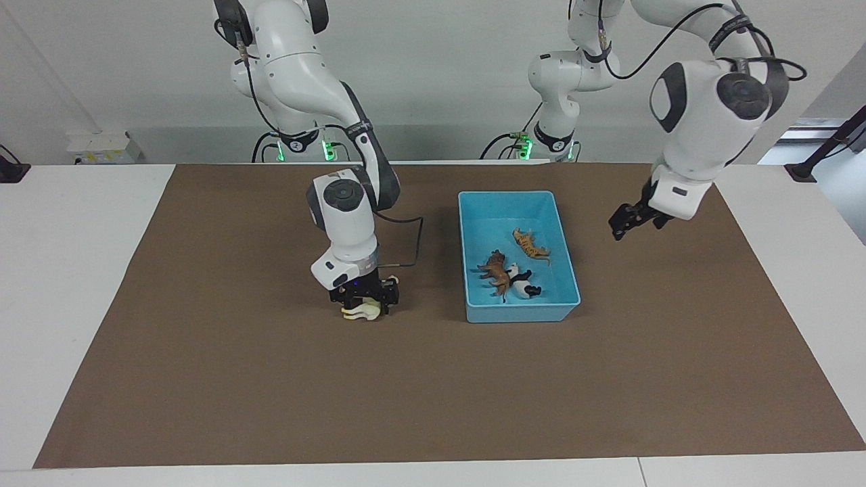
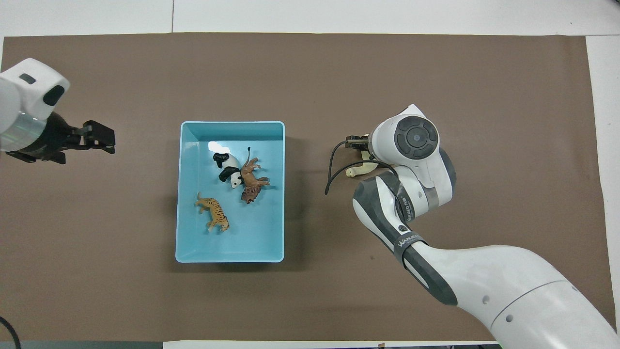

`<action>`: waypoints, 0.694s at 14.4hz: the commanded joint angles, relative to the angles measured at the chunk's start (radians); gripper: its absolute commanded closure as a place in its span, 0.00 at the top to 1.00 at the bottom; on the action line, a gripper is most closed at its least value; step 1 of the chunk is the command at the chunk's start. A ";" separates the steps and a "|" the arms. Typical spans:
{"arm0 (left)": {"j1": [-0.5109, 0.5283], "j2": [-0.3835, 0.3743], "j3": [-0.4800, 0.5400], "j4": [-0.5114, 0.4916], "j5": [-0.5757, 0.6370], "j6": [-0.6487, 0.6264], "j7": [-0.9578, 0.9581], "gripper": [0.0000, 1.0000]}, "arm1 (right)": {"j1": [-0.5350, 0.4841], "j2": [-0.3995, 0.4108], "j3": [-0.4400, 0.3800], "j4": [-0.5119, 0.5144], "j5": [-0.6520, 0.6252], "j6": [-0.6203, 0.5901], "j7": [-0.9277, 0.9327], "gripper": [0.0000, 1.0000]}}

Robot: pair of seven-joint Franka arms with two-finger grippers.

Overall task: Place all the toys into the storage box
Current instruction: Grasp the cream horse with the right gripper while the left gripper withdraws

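A brown mat [image 1: 237,379] covers most of the white table [image 1: 74,270]. On it, toward the left arm's end, sits the light blue storage box [image 1: 469,270], with three toys inside. The brown lion [image 1: 497,270] and the black-and-white panda [image 1: 521,283] lie touching each other in the part of the box farther from the robots, while the orange tiger [image 1: 531,245] lies apart from them, nearer to the robots.

The right arm reaches down to the mat beside the box, toward its own end of the table. The right gripper [image 1: 364,297] is low over the cream-white horse [image 1: 358,312], which lies on its side on the mat, well apart from the box. Its fingers straddle the horse's body, but whether they already pinch it I cannot tell.

The left gripper [image 1: 624,223] hangs in the air over bare mat, outside the box on the left arm's side. Its jaws stand apart and hold nothing.
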 commanded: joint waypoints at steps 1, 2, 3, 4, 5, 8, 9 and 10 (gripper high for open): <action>0.018 0.011 -0.010 0.040 0.042 -0.066 0.115 1.00 | -0.004 -0.001 0.012 0.000 -0.009 0.010 0.051 0.00; 0.018 0.014 -0.010 0.050 0.041 -0.067 0.124 1.00 | 0.002 -0.004 0.010 0.004 -0.009 0.002 0.050 0.00; 0.011 0.017 -0.013 0.068 0.042 -0.083 0.120 1.00 | 0.003 -0.004 0.012 0.019 -0.009 -0.014 0.052 0.00; 0.003 0.005 -0.009 0.064 0.038 -0.087 0.123 1.00 | 0.009 -0.004 0.012 0.041 -0.009 -0.045 0.053 0.00; 0.003 -0.016 -0.005 0.041 0.038 -0.087 0.124 1.00 | 0.009 -0.006 0.012 0.065 -0.009 -0.082 0.055 0.00; -0.076 -0.056 0.078 -0.038 0.035 -0.072 0.127 1.00 | 0.011 -0.030 0.012 0.157 -0.011 -0.226 0.053 0.00; -0.099 -0.055 0.093 -0.032 0.031 -0.069 0.127 1.00 | 0.011 -0.048 0.015 0.193 -0.011 -0.289 0.053 0.00; -0.092 -0.050 0.090 -0.019 0.022 -0.084 0.129 1.00 | 0.012 -0.062 0.021 0.252 -0.011 -0.374 0.053 0.00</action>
